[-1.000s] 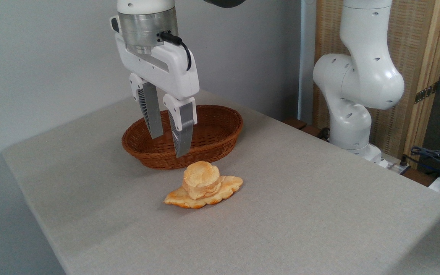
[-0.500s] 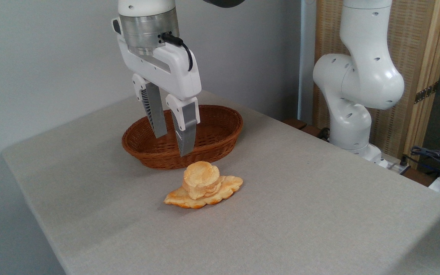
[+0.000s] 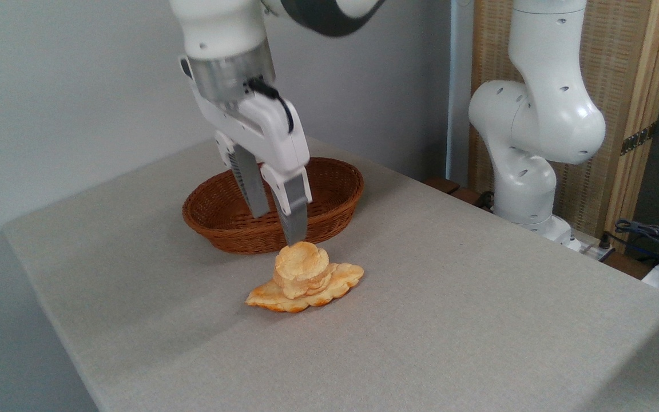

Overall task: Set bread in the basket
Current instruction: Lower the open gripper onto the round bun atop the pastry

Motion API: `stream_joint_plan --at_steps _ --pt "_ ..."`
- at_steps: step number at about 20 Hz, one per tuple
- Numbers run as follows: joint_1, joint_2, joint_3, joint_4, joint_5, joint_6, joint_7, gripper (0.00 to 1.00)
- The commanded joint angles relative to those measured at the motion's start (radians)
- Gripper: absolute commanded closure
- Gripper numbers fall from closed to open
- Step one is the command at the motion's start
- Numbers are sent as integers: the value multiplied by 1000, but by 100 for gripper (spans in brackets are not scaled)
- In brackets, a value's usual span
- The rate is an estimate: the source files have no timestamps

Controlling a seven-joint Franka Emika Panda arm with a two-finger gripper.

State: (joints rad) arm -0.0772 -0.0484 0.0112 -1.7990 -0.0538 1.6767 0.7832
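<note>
The gripper (image 3: pixel 277 227) has come down and shifted right since a second ago, and it now tilts, its fingers slanting down toward the right. Before, it hung upright in front of the basket's left half; now the tip of its nearer finger (image 3: pixel 294 220) is just above the top of the bread (image 3: pixel 301 267). The fingers stand apart with nothing between them.

The bread has not moved. It is a small, thick, round bun, golden-tan at the sides with a pale crackled top. It sits on a larger flat leaf-shaped bread (image 3: pixel 306 292) with a wavy golden edge, near the middle of the table (image 3: pixel 449 320).

Just behind the two breads, toward the table's far edge, lies the basket (image 3: pixel 335 197), an oval, shallow, reddish-brown wicker one with nothing seen inside.

The arm (image 3: pixel 232 51) reaches in from the top of the view, its wrist leaning left above the basket. A second white robot arm (image 3: pixel 535 131) stands off the table's far right edge.
</note>
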Motion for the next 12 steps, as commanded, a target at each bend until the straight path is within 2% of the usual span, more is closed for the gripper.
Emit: stream_joint_plan --at_steps 1,7,12 --pt "5 -8 0 -83 -17 44 60 0" --pt "5 -11 0 -180 -15 135 94 0" --pt "5 -7 0 -184 -34 144 96 0"
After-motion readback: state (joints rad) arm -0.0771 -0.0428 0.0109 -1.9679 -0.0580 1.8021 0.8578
